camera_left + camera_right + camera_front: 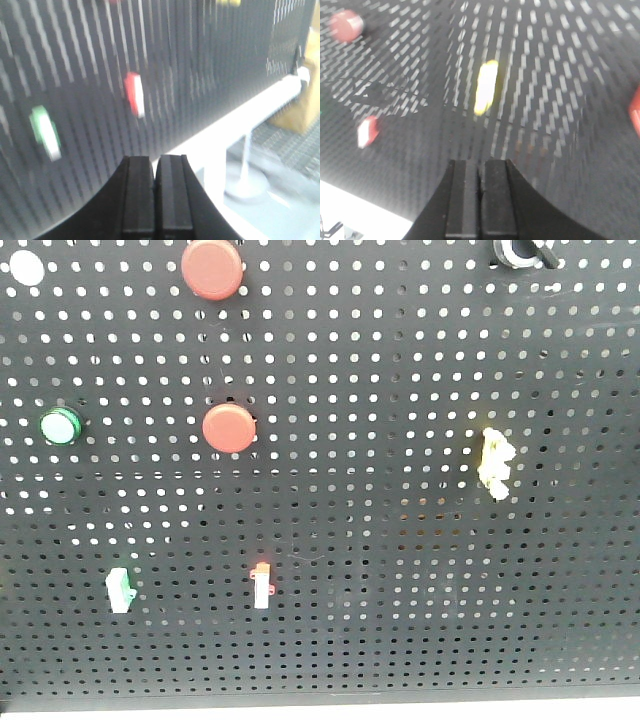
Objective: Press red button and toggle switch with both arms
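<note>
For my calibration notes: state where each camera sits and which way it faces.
Exterior front: facing the pegboard squarely; no robot parts visible.
Left wrist: behind the shut left pincer, facing the green switch and red switch.
Right wrist: behind the shut right pincer, facing the yellow switch.
Shared: all three show the red switch.

Open space before red button (229,427)
</note>
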Motion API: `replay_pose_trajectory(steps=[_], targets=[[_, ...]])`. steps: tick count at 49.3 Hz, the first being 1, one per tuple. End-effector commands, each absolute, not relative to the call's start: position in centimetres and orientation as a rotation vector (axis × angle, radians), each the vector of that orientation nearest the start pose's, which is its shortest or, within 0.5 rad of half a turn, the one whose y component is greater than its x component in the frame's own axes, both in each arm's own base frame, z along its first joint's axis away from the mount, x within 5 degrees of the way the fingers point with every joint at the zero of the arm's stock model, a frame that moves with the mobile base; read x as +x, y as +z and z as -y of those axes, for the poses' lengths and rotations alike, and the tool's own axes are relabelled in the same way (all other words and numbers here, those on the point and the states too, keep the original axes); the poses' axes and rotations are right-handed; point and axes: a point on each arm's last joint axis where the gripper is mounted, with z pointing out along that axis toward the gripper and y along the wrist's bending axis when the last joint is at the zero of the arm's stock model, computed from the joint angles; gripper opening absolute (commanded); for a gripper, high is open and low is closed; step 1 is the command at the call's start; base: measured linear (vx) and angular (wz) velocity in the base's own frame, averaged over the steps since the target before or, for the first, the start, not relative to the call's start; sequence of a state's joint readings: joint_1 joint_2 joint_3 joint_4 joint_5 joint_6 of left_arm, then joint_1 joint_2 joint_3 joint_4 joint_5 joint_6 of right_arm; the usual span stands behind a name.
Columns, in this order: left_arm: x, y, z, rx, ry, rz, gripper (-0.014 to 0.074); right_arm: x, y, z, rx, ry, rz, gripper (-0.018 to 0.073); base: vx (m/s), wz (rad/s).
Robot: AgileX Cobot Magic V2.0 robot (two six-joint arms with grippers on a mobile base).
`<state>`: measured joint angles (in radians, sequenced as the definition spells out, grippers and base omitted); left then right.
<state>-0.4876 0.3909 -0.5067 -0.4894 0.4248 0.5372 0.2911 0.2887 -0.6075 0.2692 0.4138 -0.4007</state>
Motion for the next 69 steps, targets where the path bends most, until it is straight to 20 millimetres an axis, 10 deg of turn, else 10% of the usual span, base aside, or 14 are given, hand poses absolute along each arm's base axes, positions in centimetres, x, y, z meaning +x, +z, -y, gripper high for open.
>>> replay_pose_trajectory(steps=[1,45,69], targets=[[6.2,32.8,5.0,0.553,-0.474,-1.569,0.0001,3.5,35.6,-1.9,-0.380,0.182,-1.410,-0.0003,0.00,0.00],[6.1,30.8,4.2,0.570,-0.346,-1.639,0.0001,2.7,32.3,-1.8,-0.394,0.199,-1.457,-0.0003,0.00,0.00],[4.9,22.1,0.5,0.108,-0.022,-1.557,0.0001,2.7,32.3,-1.8,-0.395,0.199,-1.459,-0.0003,0.00,0.00]])
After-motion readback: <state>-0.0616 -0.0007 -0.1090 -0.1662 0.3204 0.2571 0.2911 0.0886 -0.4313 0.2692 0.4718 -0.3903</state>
